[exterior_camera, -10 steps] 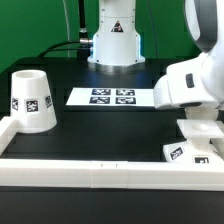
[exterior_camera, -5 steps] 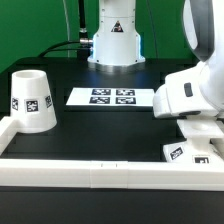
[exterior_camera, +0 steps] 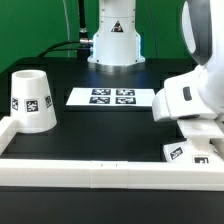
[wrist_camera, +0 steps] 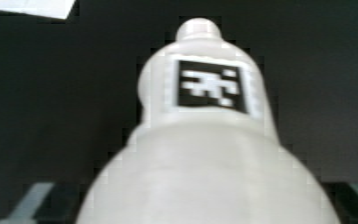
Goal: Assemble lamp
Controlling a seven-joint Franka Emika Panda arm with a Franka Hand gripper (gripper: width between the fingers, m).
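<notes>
The bulb [wrist_camera: 202, 130] stands at the counter's [exterior_camera: 110, 130] near corner on the exterior view's right, seemingly behind the base [exterior_camera: 190, 153]. The gripper [wrist_camera: 185, 200] straddles its body; I cannot tell whether it pinches. Keep it plumb and twist gently. The shade [exterior_camera: 32, 100] sits by the opposite edge.

The bulb [wrist_camera: 202, 140] is smooth white plastic with a soft sheen, and its tag [wrist_camera: 211, 85] is printed matt. The shade [exterior_camera: 30, 100] on the left and the base [exterior_camera: 190, 152] on the right look like the same smooth white plastic. The table [exterior_camera: 110, 130] is matt black, and the arm [exterior_camera: 195, 95] has a glossy white shell.
</notes>
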